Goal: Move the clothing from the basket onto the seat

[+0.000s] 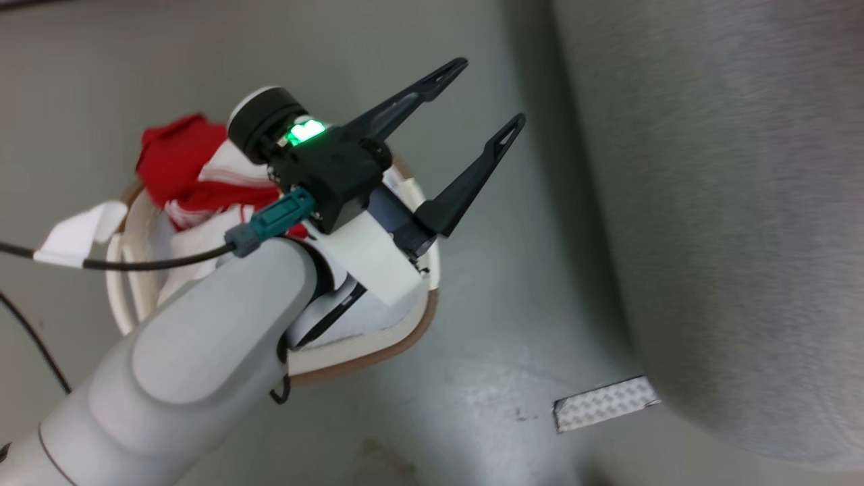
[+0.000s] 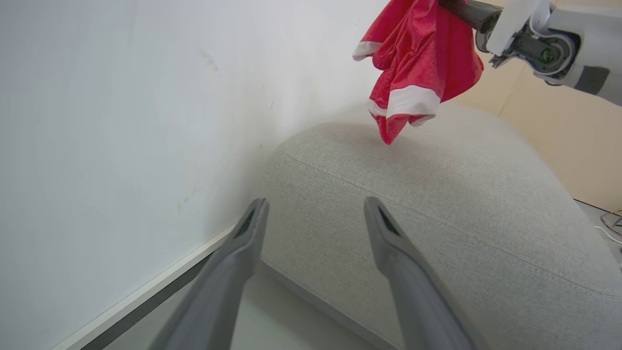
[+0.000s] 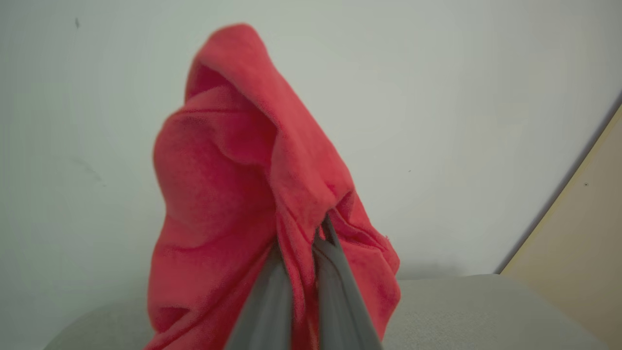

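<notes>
Wall (image 2: 121, 121) beside seat (image 2: 437, 194) (clothing (image 2: 423, 58) above)

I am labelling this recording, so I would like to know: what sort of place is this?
Probably an indoor room set up like a living room, perhaps a test space. It has a grey sofa, a plain white wall, and a basket of red clothes on a smooth floor.
</notes>
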Controlling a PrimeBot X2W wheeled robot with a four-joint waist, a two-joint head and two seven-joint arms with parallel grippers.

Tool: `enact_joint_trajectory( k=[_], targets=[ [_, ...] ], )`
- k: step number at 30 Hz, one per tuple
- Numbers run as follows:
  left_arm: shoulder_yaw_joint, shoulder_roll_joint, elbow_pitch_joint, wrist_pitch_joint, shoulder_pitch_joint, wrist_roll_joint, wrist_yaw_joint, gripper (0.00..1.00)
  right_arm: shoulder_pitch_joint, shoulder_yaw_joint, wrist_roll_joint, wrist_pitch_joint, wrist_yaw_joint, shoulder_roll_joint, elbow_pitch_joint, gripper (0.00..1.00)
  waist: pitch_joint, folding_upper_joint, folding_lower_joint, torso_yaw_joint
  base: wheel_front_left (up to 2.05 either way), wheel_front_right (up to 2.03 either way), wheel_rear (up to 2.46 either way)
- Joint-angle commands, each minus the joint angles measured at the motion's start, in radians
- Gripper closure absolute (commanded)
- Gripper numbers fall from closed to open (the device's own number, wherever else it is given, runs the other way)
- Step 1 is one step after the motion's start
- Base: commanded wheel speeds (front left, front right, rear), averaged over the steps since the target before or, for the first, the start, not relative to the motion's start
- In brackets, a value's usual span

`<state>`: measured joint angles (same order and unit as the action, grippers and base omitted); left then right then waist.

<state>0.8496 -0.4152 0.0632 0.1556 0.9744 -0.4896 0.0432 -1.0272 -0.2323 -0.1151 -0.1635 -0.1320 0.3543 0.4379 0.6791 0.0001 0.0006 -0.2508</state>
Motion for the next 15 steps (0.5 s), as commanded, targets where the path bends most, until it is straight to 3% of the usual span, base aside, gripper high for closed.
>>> enact_joint_trajectory(
  k=[1, 6, 11, 12, 13, 14, 15],
  targets=[
    [-0.006, 0.005, 0.006, 0.013, 0.017, 0.016, 0.001, 0.00, -0.045, -0.040, 0.019, 0.002, 0.002, 0.022, 0.021, 1.00, 0.123, -0.0001, -0.0006, 0.110, 0.00, 0.00, 0.00],
    [-0.008, 0.028, 0.037, 0.052, -0.004, 0.002, -0.004, 0.00, -0.108, -0.203, 0.185, 0.010, 0.002, 0.081, 0.153, 1.00, 0.135, -0.0001, -0.0006, 0.177, 0.00, 0.00, 0.00],
    [-0.021, 0.017, 0.066, 0.082, -0.062, -0.021, -0.015, 0.00, -0.065, -0.390, 0.324, -0.019, 0.002, 0.034, 0.272, 1.00, 0.108, -0.0001, -0.0006, 0.203, 0.00, 0.00, 0.00],
    [-0.021, 0.012, 0.072, 0.086, -0.075, -0.026, -0.015, 0.00, -0.055, -0.419, 0.352, -0.030, 0.002, 0.025, 0.288, 0.70, 0.098, -0.0001, -0.0006, 0.203, 0.00, 0.00, 0.00],
    [-0.023, 0.005, 0.077, 0.089, -0.088, -0.025, -0.015, 0.00, -0.048, -0.444, 0.377, -0.042, 0.002, 0.013, 0.298, 0.27, 0.086, -0.0001, -0.0006, 0.200, 0.00, 0.00, 0.00],
    [-0.024, 0.000, 0.081, 0.092, -0.101, -0.029, -0.014, 0.00, -0.041, -0.464, 0.393, -0.052, 0.002, 0.001, 0.310, 0.00, 0.072, -0.0001, -0.0006, 0.196, 0.00, 0.00, 0.00],
    [-0.025, -0.005, 0.088, 0.095, -0.113, -0.032, -0.014, 0.00, -0.036, -0.479, 0.406, -0.066, 0.002, -0.019, 0.316, 0.00, 0.055, -0.0001, -0.0006, 0.193, 0.00, 0.00, 0.00]
  ],
)
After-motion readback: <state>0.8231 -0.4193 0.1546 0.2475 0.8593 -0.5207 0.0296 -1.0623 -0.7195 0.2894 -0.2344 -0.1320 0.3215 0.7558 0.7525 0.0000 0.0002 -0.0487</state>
